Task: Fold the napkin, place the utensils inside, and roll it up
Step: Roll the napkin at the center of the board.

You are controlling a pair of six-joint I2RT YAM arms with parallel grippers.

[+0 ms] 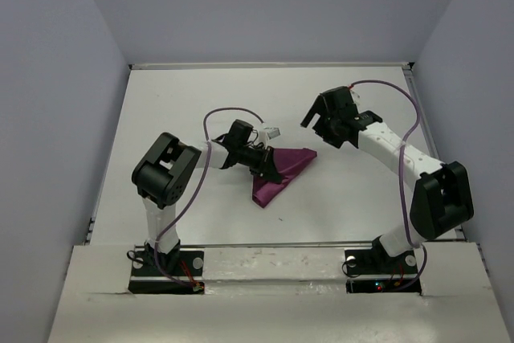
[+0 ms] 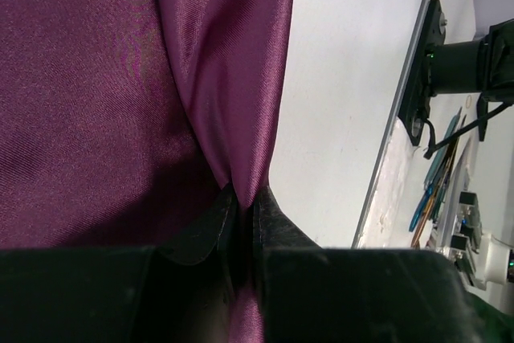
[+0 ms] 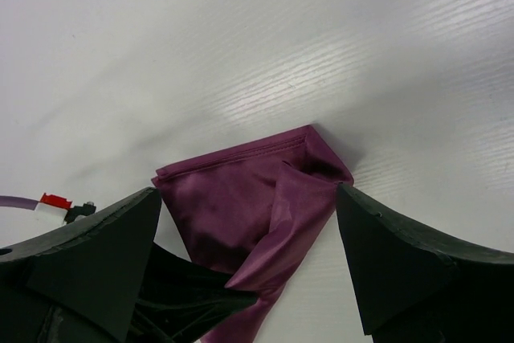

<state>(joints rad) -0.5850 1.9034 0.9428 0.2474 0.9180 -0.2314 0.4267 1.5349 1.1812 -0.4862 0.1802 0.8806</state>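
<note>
The plum-purple napkin (image 1: pixel 287 168) lies crumpled and partly folded into a rough triangle near the middle of the white table (image 1: pixel 193 102). My left gripper (image 1: pixel 269 169) is shut on a fold of it; in the left wrist view the cloth (image 2: pixel 120 78) is pinched between the black fingertips of the left gripper (image 2: pixel 245 192). My right gripper (image 1: pixel 325 128) hovers up and to the right of the napkin, open. In the right wrist view the napkin (image 3: pixel 241 198) shows between the wide-apart jaws of the right gripper (image 3: pixel 247 192), which hold nothing. The utensils are out of view.
Grey walls close in the table at the back and both sides. The right arm's base (image 2: pixel 450 62) stands at the table's near edge (image 2: pixel 385 158). Small coloured tools (image 2: pixel 434 190) lie beyond that edge. Purple cables (image 1: pixel 225 114) loop over both arms.
</note>
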